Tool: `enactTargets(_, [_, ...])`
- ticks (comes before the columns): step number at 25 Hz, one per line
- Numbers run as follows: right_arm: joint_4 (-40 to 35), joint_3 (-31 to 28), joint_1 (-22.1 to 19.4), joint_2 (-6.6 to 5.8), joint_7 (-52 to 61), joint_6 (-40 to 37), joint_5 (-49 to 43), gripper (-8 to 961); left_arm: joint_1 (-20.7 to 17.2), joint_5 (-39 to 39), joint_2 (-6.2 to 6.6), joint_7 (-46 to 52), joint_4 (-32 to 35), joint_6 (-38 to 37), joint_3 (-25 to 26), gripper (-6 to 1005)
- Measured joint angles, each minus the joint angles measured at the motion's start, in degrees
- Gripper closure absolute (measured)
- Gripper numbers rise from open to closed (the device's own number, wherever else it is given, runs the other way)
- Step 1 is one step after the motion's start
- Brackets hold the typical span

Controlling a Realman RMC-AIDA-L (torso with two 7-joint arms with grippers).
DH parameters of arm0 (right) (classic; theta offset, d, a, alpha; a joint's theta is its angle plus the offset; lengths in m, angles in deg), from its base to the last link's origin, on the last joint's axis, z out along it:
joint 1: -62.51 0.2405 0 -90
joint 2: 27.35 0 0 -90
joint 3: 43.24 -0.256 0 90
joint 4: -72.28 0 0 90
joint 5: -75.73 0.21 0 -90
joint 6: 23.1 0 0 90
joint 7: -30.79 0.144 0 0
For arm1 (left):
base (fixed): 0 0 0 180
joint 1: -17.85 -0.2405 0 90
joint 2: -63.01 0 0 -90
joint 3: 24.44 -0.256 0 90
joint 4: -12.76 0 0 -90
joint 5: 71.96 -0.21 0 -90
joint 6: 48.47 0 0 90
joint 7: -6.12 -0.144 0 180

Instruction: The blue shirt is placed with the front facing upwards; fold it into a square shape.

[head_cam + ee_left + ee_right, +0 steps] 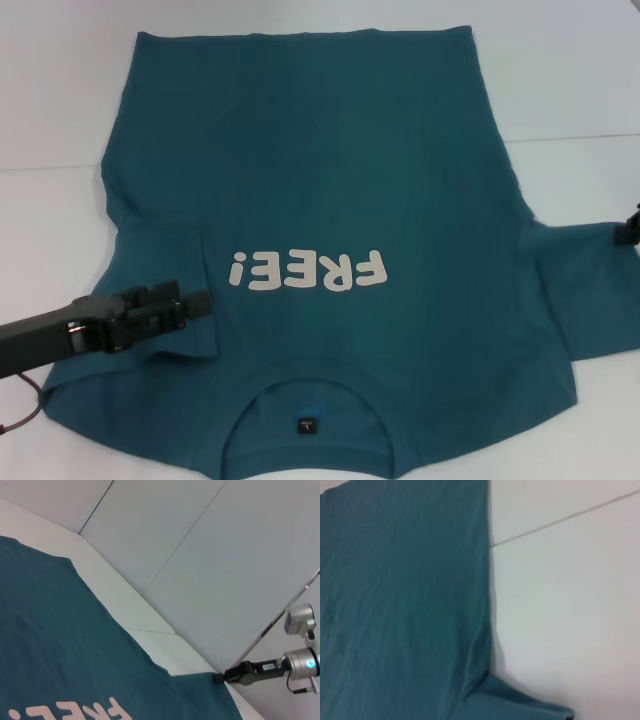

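- The blue shirt (330, 200) lies flat on the white table (560, 80), front up, filling the middle of the head view; the collar sits at the lower edge of the frame and the hem at the top.
- The "FREE!" print (307, 270) shows whole in the centre, so the body has not been folded over yet.
- Left sleeve (150, 255), at centre left of the frame, looks turned in over the chest; I judge this the 1st fold, perhaps only partly laid.
- The left gripper (195, 305) hovers over that sleeve at lower left; I cannot tell whether its fingers are released or clenched.
- Right sleeve (590, 290) lies spread out at the right of the frame, unfolded.
- The right gripper (220, 677) is at that sleeve's edge, in the lower right of the left wrist view; the fingers are shut on the cloth.
- Left to do, as I judge: right sleeve in, then the body folded into a square.
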Motion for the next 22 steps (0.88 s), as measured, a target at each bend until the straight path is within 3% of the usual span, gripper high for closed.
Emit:
enactTargets(7, [0.0,0.1,4.1,-0.4,2.1,-0.9,-8.4,942,-0.3,-0.1,-0.13,0.2,-0.2,0.0,0.0,190])
enactTargets(12, [-0.3,0.1,7.5,0.35,3.5,-0.6,-13.9,943,-0.7,-0.1,-0.01,0.2,-0.8,0.0,0.0,192])
enactTargets(22, [-3.0,2.0,10.4,1.5,4.5,-2.8,-14.5,942,-0.5,-0.1,-0.05,0.2,-0.8,0.1,0.0,191])
